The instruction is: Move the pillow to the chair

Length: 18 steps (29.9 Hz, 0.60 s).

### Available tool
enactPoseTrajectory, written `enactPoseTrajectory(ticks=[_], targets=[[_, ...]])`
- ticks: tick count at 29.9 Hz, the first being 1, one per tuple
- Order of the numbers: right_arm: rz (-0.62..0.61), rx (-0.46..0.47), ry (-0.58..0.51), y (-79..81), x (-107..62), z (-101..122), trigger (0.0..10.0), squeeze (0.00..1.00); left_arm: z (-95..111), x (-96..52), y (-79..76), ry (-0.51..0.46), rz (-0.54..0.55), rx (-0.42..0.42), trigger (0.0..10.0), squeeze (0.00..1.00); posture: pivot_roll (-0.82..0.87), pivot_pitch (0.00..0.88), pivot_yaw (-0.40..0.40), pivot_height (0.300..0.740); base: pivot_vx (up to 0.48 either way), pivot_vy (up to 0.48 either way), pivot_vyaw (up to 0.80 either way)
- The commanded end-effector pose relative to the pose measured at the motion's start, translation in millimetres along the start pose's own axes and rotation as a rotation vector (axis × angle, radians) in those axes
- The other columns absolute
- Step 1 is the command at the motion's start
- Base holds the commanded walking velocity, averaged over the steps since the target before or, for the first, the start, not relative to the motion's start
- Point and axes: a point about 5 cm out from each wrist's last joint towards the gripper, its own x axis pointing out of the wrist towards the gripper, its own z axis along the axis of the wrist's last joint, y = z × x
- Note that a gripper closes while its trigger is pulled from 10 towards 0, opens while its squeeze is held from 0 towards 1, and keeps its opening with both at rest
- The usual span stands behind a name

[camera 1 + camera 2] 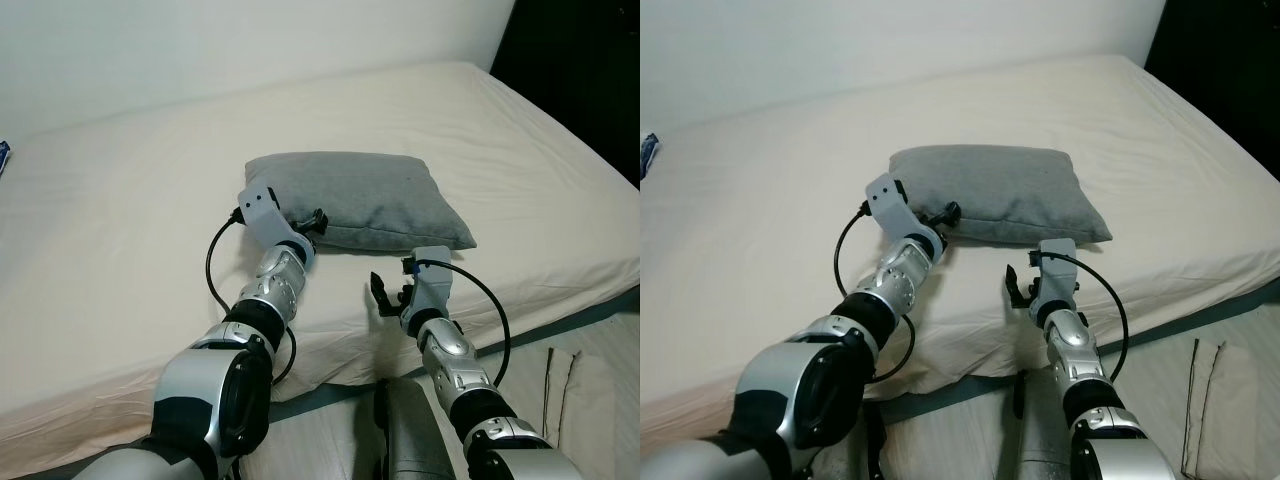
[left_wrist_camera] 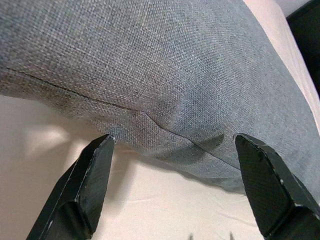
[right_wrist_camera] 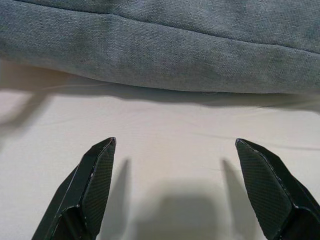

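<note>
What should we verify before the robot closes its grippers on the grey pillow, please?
1. Left gripper open: ok, fingers spread wide.
2. Left gripper at the pillow: ok, its fingertips sit at the near seam at the pillow's left corner.
3. Right gripper open: ok, fingers spread wide.
4. Right gripper at the pillow: not ok, a strip of bare bed sheet lies between its fingertips and the pillow's near edge.
5. Pillow free to lift: ok, nothing rests on top of it.
6. Chair located: cannot tell, no chair is recognisable here.
</note>
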Motion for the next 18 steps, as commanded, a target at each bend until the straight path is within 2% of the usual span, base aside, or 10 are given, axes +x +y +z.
enactPoseTrajectory(ticks=[1, 3, 4, 7, 8, 9, 12, 15, 16, 18], targets=[[0.003, 0.005, 0.019, 3.6, -3.1, -7.3, 10.0, 0.00, -3.9, -0.3, 5.8, 0.024, 0.086, 0.039, 10.0, 0.00, -0.12, 0.211, 0.077, 0.557, 0.000, 0.000, 0.00], [-0.002, 0.007, 0.020, 3.7, -3.7, -8.3, 10.0, 0.00, -0.2, -0.6, 17.8, 0.023, 0.212, 0.090, 10.0, 0.00, -0.12, 0.211, 0.079, 0.557, 0.000, 0.000, 0.00], [-0.002, 0.007, 0.020, 3.7, -3.7, -8.3, 10.0, 0.00, -0.2, -0.6, 17.8, 0.023, 0.212, 0.090, 10.0, 0.00, -0.12, 0.211, 0.079, 0.557, 0.000, 0.000, 0.00], [-0.009, 0.010, 0.020, 2.1, -3.8, -8.0, 10.0, 0.00, 2.1, -1.5, 29.7, 0.030, 0.316, 0.014, 10.0, 0.00, -0.12, 0.213, 0.079, 0.557, 0.000, 0.000, 0.00], [-0.009, 0.010, 0.020, 2.1, -3.8, -8.0, 10.0, 0.00, 2.1, -1.5, 29.7, 0.030, 0.316, 0.014, 10.0, 0.00, -0.12, 0.213, 0.079, 0.557, 0.000, 0.000, 0.00], [-0.012, 0.011, 0.021, 1.4, -3.6, -7.6, 10.0, 0.00, 2.9, -1.2, 29.3, 0.035, 0.313, -0.040, 10.0, 0.00, -0.12, 0.213, 0.079, 0.557, 0.000, 0.000, 0.00], [-0.013, 0.011, 0.021, 1.3, -3.5, -7.5, 10.0, 0.00, 3.9, -0.2, 24.7, 0.040, 0.283, -0.094, 10.0, 0.00, -0.11, 0.213, 0.077, 0.557, 0.000, 0.000, 0.00], [-0.013, 0.011, 0.021, 1.3, -3.5, -7.5, 10.0, 0.00, 4.7, 0.3, 21.8, 0.041, 0.266, -0.116, 10.0, 0.00, -0.11, 0.212, 0.077, 0.557, 0.000, 0.000, 0.00], [-0.013, 0.012, 0.021, 1.8, -3.4, -7.5, 10.0, 0.00, 5.0, 0.6, 19.8, 0.043, 0.249, -0.149, 9.6, 0.00, -0.11, 0.210, 0.076, 0.557, 0.000, 0.000, 0.00], [-0.012, 0.012, 0.022, 2.3, -3.3, -7.5, 10.0, 0.00, 5.2, 0.9, 17.7, 0.045, 0.234, -0.187, 9.6, 0.00, -0.11, 0.210, 0.076, 0.557, 0.000, 0.000, 0.00]])
